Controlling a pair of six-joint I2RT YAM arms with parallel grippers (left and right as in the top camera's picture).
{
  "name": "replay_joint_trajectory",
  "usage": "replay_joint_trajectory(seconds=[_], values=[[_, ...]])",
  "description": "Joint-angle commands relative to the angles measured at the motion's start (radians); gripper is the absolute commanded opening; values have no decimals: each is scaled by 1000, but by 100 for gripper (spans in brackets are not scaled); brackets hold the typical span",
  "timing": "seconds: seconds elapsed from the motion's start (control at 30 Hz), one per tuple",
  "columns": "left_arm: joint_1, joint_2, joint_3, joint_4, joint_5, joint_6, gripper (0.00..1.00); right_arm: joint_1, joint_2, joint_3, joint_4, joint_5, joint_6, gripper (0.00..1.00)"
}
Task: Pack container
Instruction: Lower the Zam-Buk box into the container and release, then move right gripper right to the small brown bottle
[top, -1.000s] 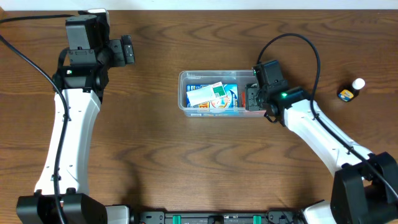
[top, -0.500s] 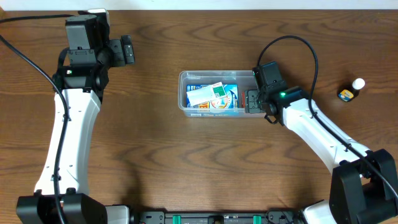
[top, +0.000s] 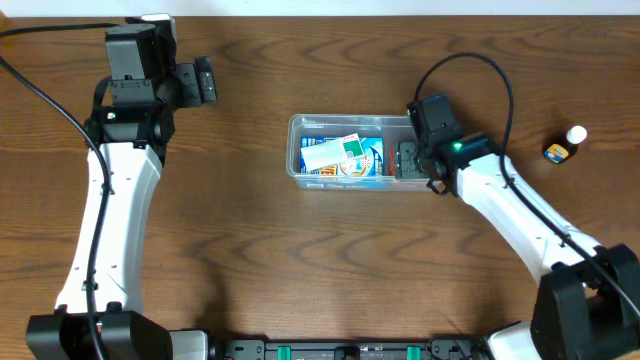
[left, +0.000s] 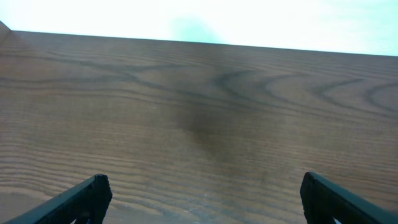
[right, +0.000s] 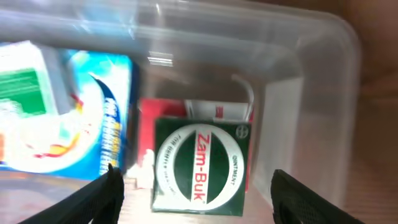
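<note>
The clear plastic container sits at the table's middle, holding a blue carton and a white-and-green box. In the right wrist view the container also holds a green Zam-Buk box lying on a red box, next to the blue carton. My right gripper is open just above the container's right end, its fingers either side of the Zam-Buk box without touching it. My left gripper is open and empty at the far left, over bare wood.
A small dark bottle with a white cap lies at the far right of the wooden table. The right arm's black cable loops over the table behind the container.
My right gripper has stayed over the container's right end. The left arm has not moved.
</note>
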Motion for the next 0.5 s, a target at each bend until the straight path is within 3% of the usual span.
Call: replay_joint_trajectory(seconds=[0.0, 0.2, 0.33, 0.47], values=[[3, -1, 9, 1, -15, -12, 98, -14, -96, 126, -56, 44, 2, 73], [3, -1, 9, 1, -16, -12, 98, -152, -152, 245, -224, 93, 2, 80], [3, -1, 9, 1, -15, -12, 98, -325, -154, 262, -289, 81, 2, 83], [3, -1, 9, 1, -15, -12, 97, -523, -151, 262, -319, 34, 9, 80]])
